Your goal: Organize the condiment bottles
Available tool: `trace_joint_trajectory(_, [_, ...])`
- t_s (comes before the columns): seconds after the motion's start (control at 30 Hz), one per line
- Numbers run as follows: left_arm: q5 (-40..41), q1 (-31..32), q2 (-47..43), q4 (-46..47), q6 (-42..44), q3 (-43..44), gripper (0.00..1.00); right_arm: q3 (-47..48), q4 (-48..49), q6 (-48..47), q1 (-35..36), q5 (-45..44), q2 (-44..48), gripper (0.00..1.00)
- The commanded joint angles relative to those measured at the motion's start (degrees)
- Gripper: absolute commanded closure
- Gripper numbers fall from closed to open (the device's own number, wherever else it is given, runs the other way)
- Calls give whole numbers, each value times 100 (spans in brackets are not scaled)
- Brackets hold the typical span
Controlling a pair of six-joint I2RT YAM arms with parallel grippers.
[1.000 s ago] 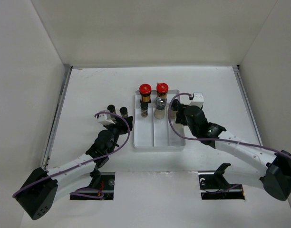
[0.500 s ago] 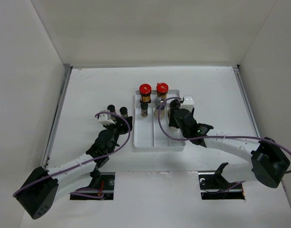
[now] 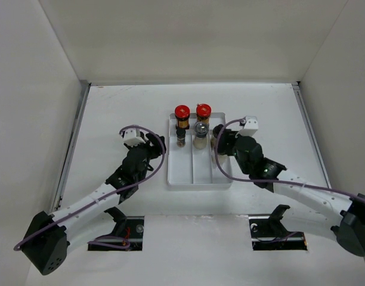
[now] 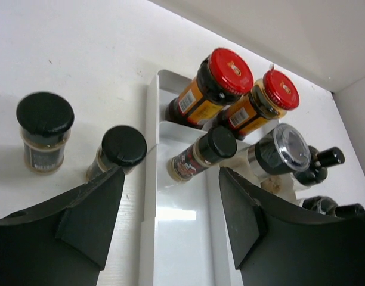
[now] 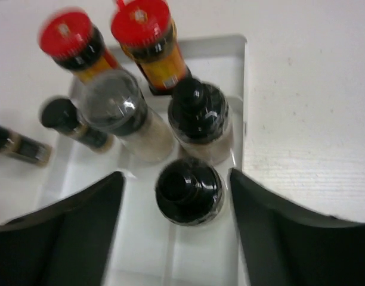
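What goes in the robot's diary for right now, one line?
left gripper: open, near two loose jars | right gripper: open above black-capped jar in tray

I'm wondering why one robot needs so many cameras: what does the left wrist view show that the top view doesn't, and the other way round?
Only the left wrist: two black-capped jars on the table just outside the tray; from above, the left arm covers them. Only the top: the right arm, both arms' full length, the whole table. Both: the tray, with two red-lidded jars, a small dark jar and a clear-capped jar in it.
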State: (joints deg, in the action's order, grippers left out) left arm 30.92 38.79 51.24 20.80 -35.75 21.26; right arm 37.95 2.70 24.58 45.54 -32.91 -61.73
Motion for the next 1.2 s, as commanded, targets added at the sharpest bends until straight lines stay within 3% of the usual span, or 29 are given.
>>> trace_joint_trajectory(0.0, [73, -139, 209, -777, 155, 633, 38, -156, 704, -32, -312, 275, 355, 46])
trace_joint_trajectory(0.07, [3, -165, 517, -1076, 296, 914, 39, -314, 881, 46, -506, 329, 399, 75])
trace_joint_trajectory(0.1, [-33, -165, 666, -1173, 375, 1037, 41, -428, 977, 143, -559, 329, 390, 80])
trace_joint_trajectory(0.17, [-68, -174, 913, -1236, 524, 1187, 43, -744, 1284, 362, -691, 372, 320, 80])
trace_joint_trajectory(0.33, [256, -227, 1353, -1455, 788, 1469, 40, -1317, 1988, 794, -919, 627, 215, 44])
trace_joint_trajectory(0.43, [537, -209, 1415, -1579, 876, 1574, 38, -1317, 2121, 812, -946, 873, 13, 31])
trace_joint_trajectory(0.6, [662, -191, 1713, -1570, 1008, 1654, 36, -1273, 2129, 812, -920, 970, -23, 25])
trace_joint_trajectory(1.0, [512, -429, 2442, -955, 1307, 1873, 39, -1431, 2288, 777, -920, 918, 294, 24])
trace_joint_trajectory(1.17, [503, -411, 2733, -656, 1404, 1935, 41, -1484, 2296, 794, -937, 891, 381, 16])
